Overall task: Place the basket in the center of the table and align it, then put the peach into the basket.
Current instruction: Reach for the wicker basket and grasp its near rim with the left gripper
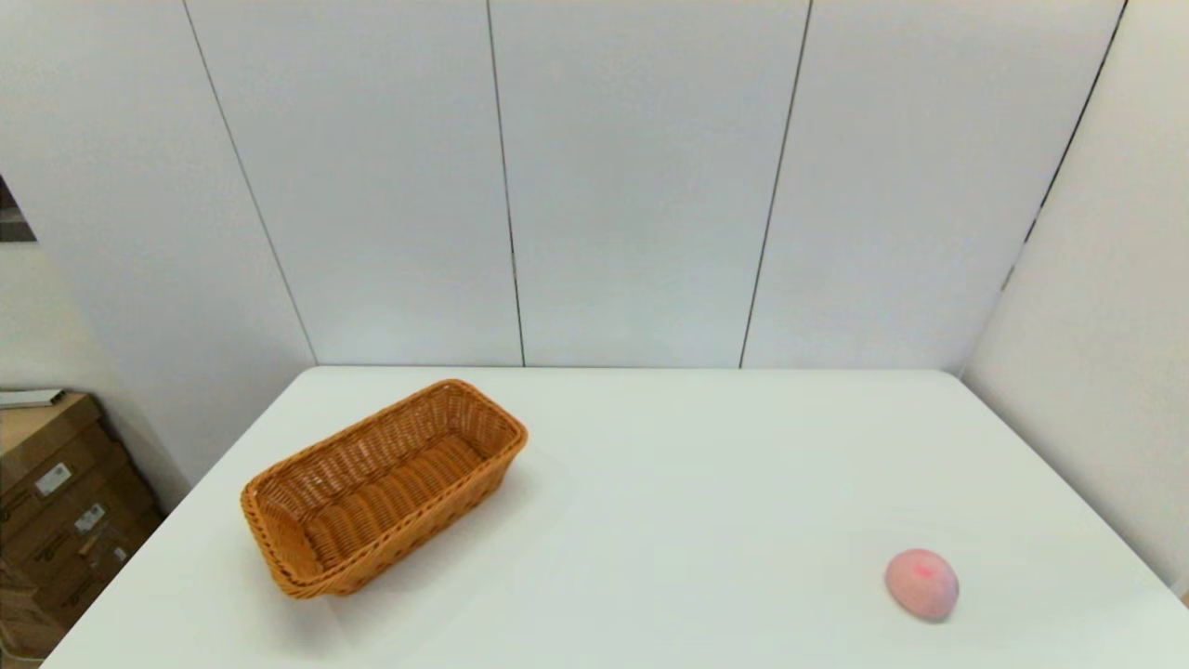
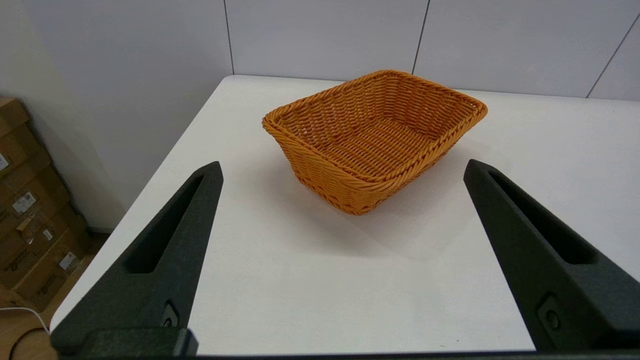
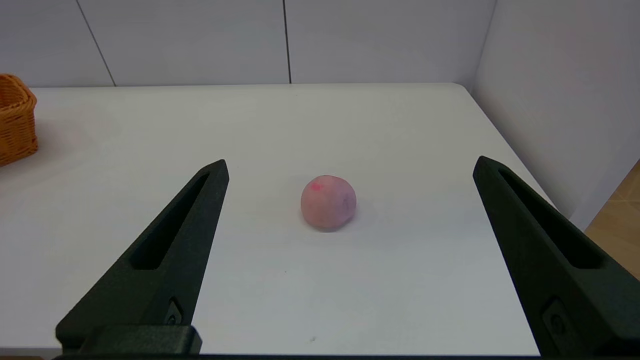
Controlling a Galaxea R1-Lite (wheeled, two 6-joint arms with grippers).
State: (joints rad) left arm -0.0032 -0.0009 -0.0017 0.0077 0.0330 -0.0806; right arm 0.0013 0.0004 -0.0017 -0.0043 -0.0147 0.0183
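An orange-brown wicker basket (image 1: 384,486) lies askew and empty on the left part of the white table (image 1: 669,483). A pale pink peach (image 1: 921,583) rests near the table's front right. Neither arm shows in the head view. In the left wrist view my left gripper (image 2: 342,167) is open, held back from the basket (image 2: 375,137) with bare table between. In the right wrist view my right gripper (image 3: 350,165) is open too, with the peach (image 3: 328,202) ahead of its fingers and apart from them.
White wall panels close off the table's far side and right side. Cardboard boxes (image 1: 56,502) stand on the floor to the left of the table. A corner of the basket (image 3: 15,120) shows in the right wrist view.
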